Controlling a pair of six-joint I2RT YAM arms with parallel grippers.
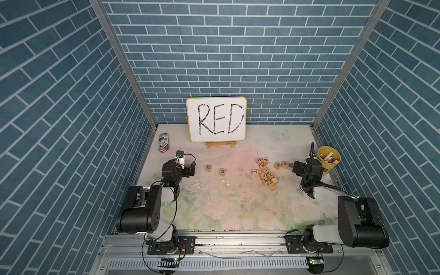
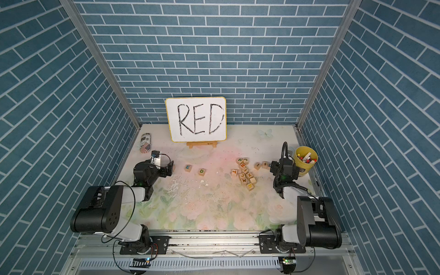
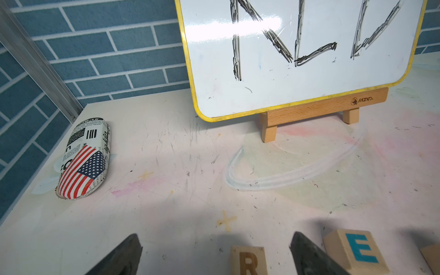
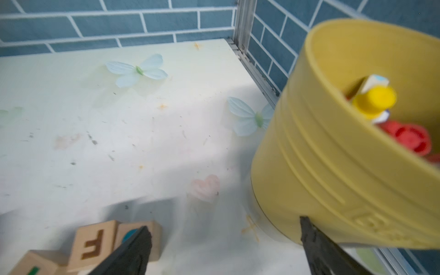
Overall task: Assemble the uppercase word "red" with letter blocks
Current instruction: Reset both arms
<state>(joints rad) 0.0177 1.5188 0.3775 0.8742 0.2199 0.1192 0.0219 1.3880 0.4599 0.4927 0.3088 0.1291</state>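
You can read "RED" in black handwriting on the whiteboard [image 1: 216, 119]. Its wooden easel [image 3: 326, 108] carries a small brand mark, roughly "Maries". Your blocks show a brown R [image 3: 248, 260], a blue E [image 3: 356, 250] and a green D [image 1: 222, 171]. In the loose pile you can make out T [image 1: 255, 172], W [image 1: 266, 181] and X [image 1: 270, 175]; one block shows F [image 4: 95, 242].
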